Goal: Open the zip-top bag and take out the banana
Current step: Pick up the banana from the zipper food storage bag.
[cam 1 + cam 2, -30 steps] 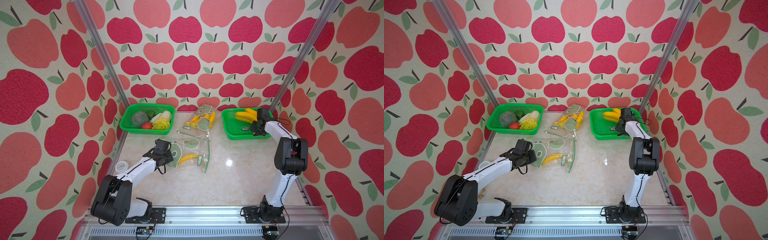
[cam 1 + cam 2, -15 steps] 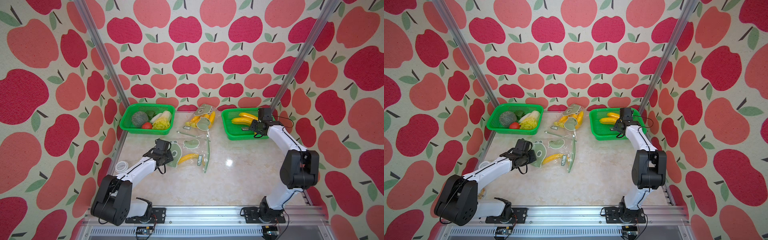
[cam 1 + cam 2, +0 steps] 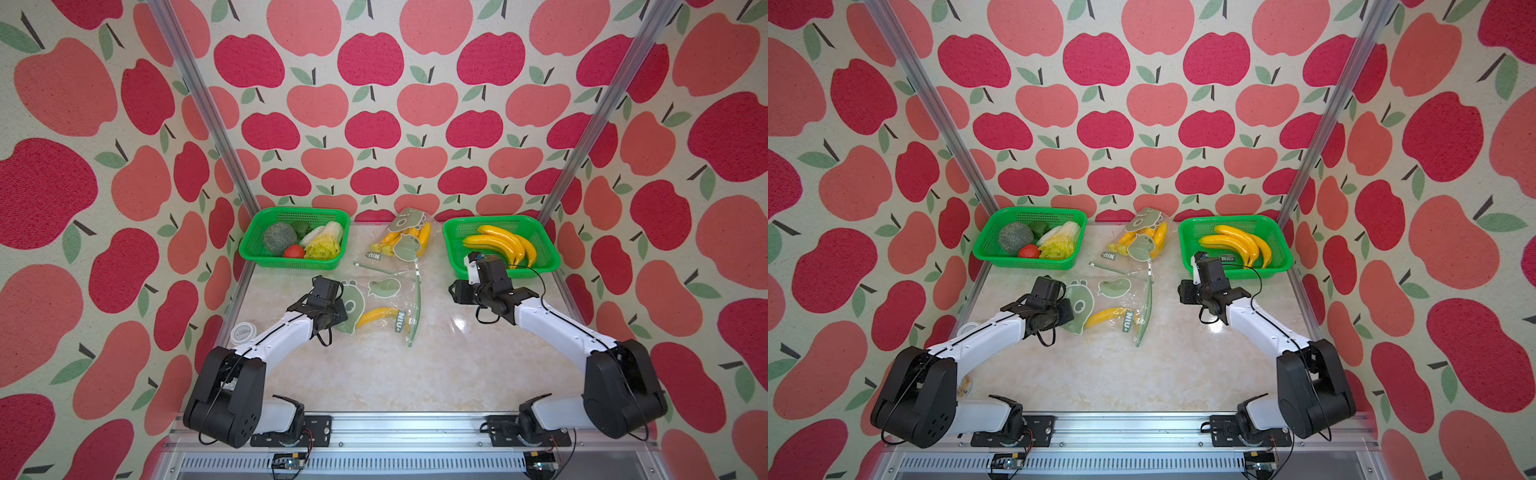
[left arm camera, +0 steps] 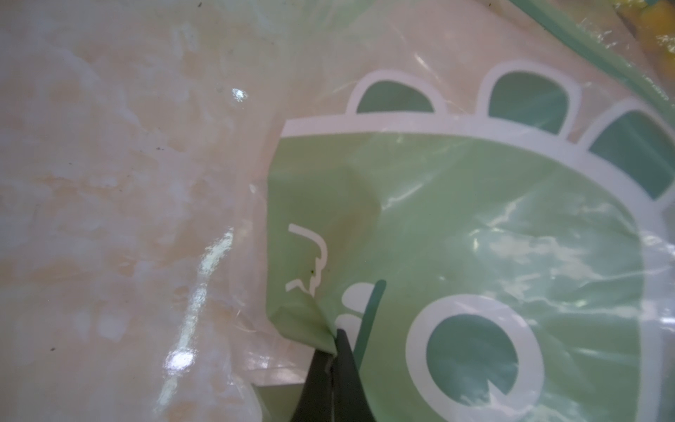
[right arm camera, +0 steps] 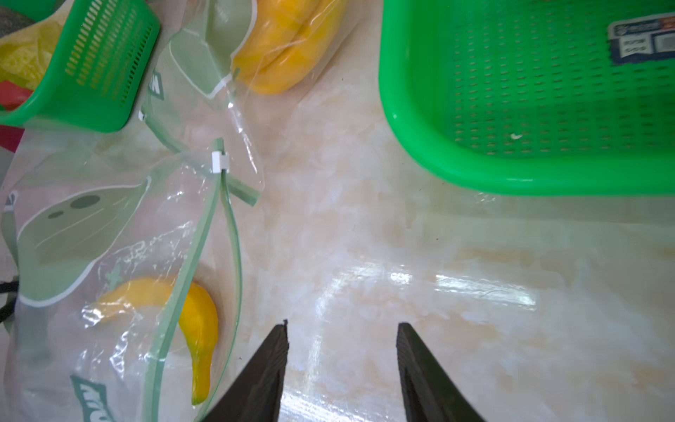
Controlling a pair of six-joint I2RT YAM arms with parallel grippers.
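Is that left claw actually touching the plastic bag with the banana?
Touching. The left wrist view shows the left gripper shut, pinching a fold of the zip-top bag.

Left end effector (image 4: 334, 338) pinched tight, arm stretched low — right end effector (image 5: 341, 330) hovers, jaws parted.

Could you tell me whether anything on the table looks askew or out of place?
Nothing is spilled or damaged. The zip-top bag lies crumpled, mouth gaping, with the banana inside; the left end effector pinches and creases one corner. A second filled bag lies farther back.
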